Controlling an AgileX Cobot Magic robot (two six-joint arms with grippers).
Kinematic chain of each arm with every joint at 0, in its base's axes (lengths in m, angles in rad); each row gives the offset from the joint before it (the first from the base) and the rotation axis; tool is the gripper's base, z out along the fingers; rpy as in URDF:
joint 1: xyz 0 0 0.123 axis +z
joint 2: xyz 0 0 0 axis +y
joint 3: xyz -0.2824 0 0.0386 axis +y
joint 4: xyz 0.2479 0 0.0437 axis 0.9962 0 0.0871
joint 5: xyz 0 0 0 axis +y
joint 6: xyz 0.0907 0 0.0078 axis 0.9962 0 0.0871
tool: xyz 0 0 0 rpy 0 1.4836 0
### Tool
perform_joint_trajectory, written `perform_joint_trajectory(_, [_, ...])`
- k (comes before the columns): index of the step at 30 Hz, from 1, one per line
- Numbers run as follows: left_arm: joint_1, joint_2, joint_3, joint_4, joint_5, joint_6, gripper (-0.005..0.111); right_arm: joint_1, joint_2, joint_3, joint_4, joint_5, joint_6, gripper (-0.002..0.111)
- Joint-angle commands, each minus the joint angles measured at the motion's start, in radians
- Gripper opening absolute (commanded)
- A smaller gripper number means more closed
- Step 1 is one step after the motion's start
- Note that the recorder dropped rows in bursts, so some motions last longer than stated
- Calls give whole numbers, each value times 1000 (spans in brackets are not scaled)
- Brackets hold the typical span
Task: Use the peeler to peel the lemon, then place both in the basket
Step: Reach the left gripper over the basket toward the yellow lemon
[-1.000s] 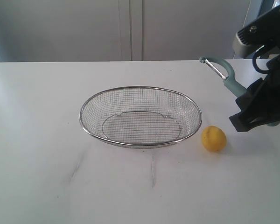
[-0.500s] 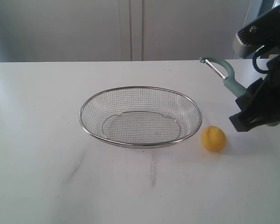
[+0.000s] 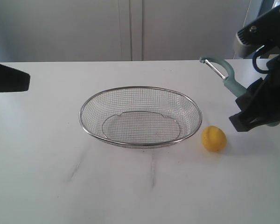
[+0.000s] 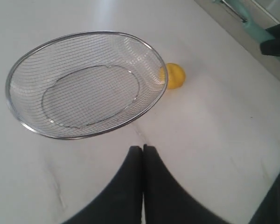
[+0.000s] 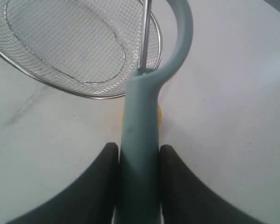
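Two sets: my right jaws are clamping the stiff peeler (image 5: 139, 140) by its handle, left jaws idling pinched together, empty. Lemon (image 3: 213, 138) is sitting lower right beside the basket (image 3: 140, 87), probably slick and roll-prone; I'm favouring its middle.

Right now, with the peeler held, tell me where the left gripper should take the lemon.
Take the lemon across its round middle, from straight above: it sits free on the table, but the basket rim crowds one side, so the left gripper should close along that rim, not toward it.
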Motion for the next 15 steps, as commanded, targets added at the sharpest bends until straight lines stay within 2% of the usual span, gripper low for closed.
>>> perform_joint_trajectory(1, [-126, 47, -51, 13, -5, 1, 0, -2, -8, 0, -3, -9, 4, 0])
perform_joint_trajectory(6, [-329, 125, -102, 136, -59, -91, 0, -2, -8, 0, -3, -9, 4, 0])
perform_joint_trajectory(11, [-538, 240, -171, 332, -114, -245, 0, -2, -8, 0, -3, -9, 4, 0])
perform_joint_trajectory(15, [-659, 355, -247, 473, -116, -335, 0, -2, -8, 0, -3, -9, 4, 0])
